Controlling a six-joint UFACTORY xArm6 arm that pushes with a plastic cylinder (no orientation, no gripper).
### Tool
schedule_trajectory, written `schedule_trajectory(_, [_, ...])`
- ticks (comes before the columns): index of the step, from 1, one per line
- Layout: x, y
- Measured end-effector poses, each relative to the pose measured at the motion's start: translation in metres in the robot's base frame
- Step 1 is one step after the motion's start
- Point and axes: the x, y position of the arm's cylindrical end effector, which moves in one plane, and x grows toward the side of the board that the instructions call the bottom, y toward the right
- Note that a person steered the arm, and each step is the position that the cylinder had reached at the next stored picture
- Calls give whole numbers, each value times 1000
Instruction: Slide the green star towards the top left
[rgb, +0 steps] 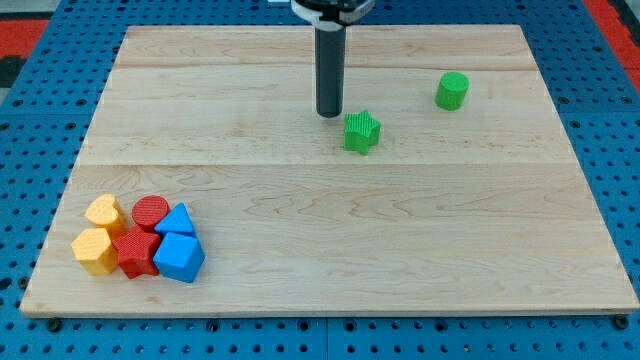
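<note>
My tip (330, 114) rests on the wooden board (300, 250) just to the view's left of the green star (362, 131) and slightly above it; a thin gap seems to separate them, though I cannot tell for sure. It is a bare rod with nothing to clasp, so it holds nothing. The star sits a little right of the board's middle, in the upper half.

Further to the view's right of my tip, and a bit higher, stands a green cylinder (452, 90), well apart from the star. Far toward the bottom left of my tip, six blocks huddle together: two yellow blocks (105, 212) (95, 250), a red cylinder (151, 211), a red star (135, 253), a blue block (179, 219) and a second blue block (180, 257).

The board is pale, smooth planks with faint grain, lying on a blue pegboard (40, 100) dotted with holes. The blocks look ridged, like printed plastic. The rod is dark, round and matte.
</note>
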Motion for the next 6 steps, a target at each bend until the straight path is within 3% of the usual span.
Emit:
schedule_trajectory(2, [105,28])
schedule_trajectory(3, [103,85])
schedule_trajectory(4, [55,58])
schedule_trajectory(6, [-44,-60])
